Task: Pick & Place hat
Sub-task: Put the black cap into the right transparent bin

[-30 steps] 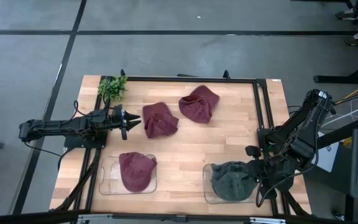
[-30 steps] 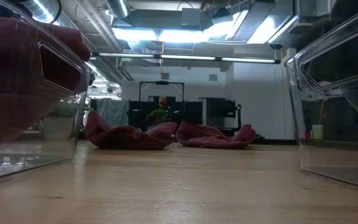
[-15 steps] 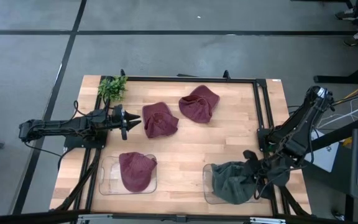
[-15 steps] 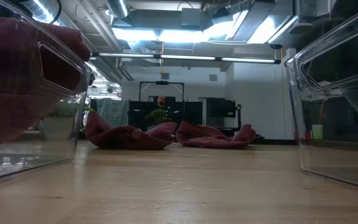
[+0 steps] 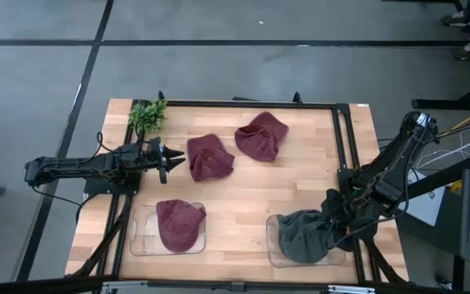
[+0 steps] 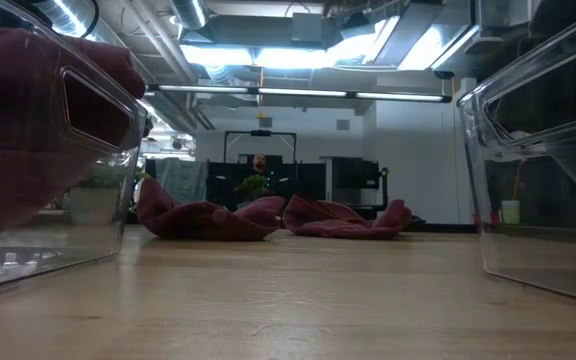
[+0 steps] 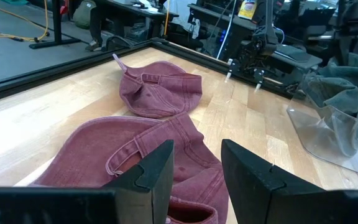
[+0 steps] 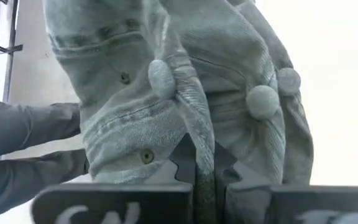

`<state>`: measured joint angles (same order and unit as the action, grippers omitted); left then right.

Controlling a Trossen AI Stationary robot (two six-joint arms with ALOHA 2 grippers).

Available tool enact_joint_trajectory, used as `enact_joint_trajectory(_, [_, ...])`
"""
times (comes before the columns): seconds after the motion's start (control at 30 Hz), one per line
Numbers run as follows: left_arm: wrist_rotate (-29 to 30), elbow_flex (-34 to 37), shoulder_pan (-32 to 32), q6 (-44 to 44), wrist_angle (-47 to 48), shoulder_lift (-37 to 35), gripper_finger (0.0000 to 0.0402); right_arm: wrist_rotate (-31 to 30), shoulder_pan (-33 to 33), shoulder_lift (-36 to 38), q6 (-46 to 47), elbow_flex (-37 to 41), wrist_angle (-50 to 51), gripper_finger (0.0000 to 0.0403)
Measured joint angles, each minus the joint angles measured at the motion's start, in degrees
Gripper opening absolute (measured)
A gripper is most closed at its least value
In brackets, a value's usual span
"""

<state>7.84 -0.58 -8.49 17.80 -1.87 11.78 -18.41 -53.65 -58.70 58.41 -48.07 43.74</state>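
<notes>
My right gripper (image 5: 335,219) is shut on a grey-green hat (image 5: 303,235), which hangs at the clear right bin (image 5: 277,258) near the table's front edge. A maroon hat (image 5: 179,224) lies in the clear left bin (image 5: 139,242). Two more maroon hats (image 5: 210,157) (image 5: 261,135) lie crumpled on the wooden table farther back. My left gripper (image 5: 170,161) stands open and level at the left, its fingers (image 7: 154,171) just short of the nearer loose maroon hat (image 7: 123,155). My right gripper pinches a raised fold of the grey-green hat's crown (image 8: 202,155) between its two shut fingers. It comes slanting down from the table's right side. The hat hangs crumpled below the fingers over the right bin; whether it touches the bin's floor I cannot tell.
A small green plant (image 5: 147,114) stands at the table's far left corner. A black frame rail (image 5: 251,104) runs along the far edge and down the right side. Bare wood lies between the two bins. A person shows far back in the room (image 6: 259,170).
My right gripper has sunk toward the right bin while rolling its wrist, staying shut on the grey-green hat. The hat has turned with it and now bunches closer over the bin's right part.
</notes>
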Motion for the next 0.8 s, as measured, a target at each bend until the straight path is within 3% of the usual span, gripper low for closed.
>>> enact_joint_trajectory(0.6, [0.0,0.0,0.0,0.0,0.0,0.0,0.0130,0.0,0.0,1.6,7.1,0.0,4.4,0.0020])
enact_joint_trajectory(0.8, [0.0,0.0,0.0,0.0,0.0,0.0,0.0130,-0.1,0.0,1.6,5.0,0.0,4.6,0.0059])
